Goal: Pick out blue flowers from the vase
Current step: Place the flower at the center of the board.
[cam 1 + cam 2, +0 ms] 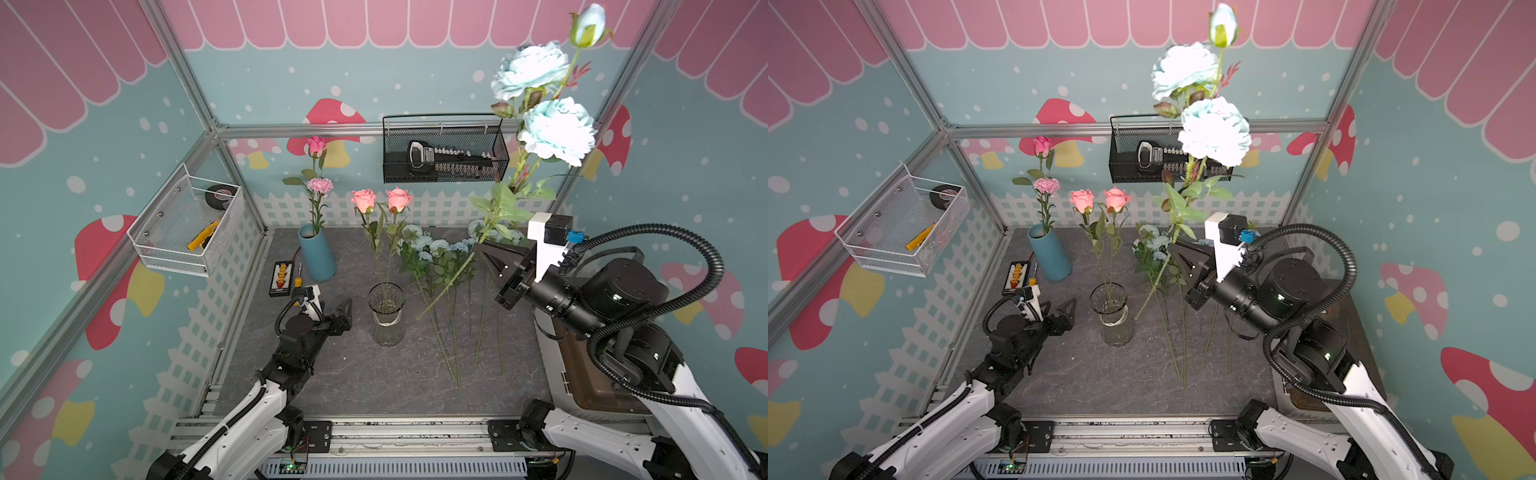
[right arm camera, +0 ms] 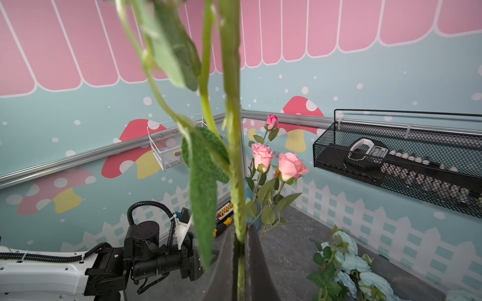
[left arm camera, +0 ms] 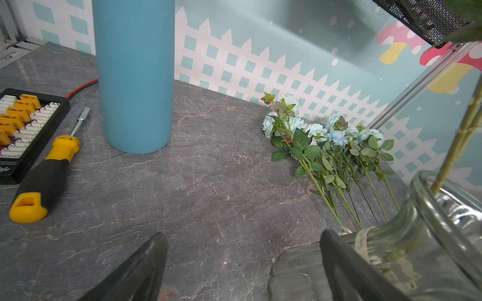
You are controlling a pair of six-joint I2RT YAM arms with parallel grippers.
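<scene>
Your right gripper (image 2: 241,242) is pinching the held blue flower (image 1: 557,133) low on its green stem. The right wrist view is showing the jaws pressed tight on both sides of it. That flower is hanging clear of the vase (image 1: 386,332), to the vase's right in both top views. Its stem is tilting, with the cut end pointing down beside the vase's wall, outside the glass. Two big pale blooms and a bud are standing high above.

Your left gripper (image 3: 241,234) is hovering low at the vase's left, jaws spread wide with nothing between them. One finger is sitting just beside the glass, and you cannot tell whether it is touching.

More blue flowers (image 1: 432,249) are lying flat on the table (image 1: 353,374) right of the vase, blooms behind it and stems running forward past it. Two roses (image 1: 363,201) are standing in the vase. A blue vase (image 1: 318,253) with pink flowers is standing behind the vase, to its left.
</scene>
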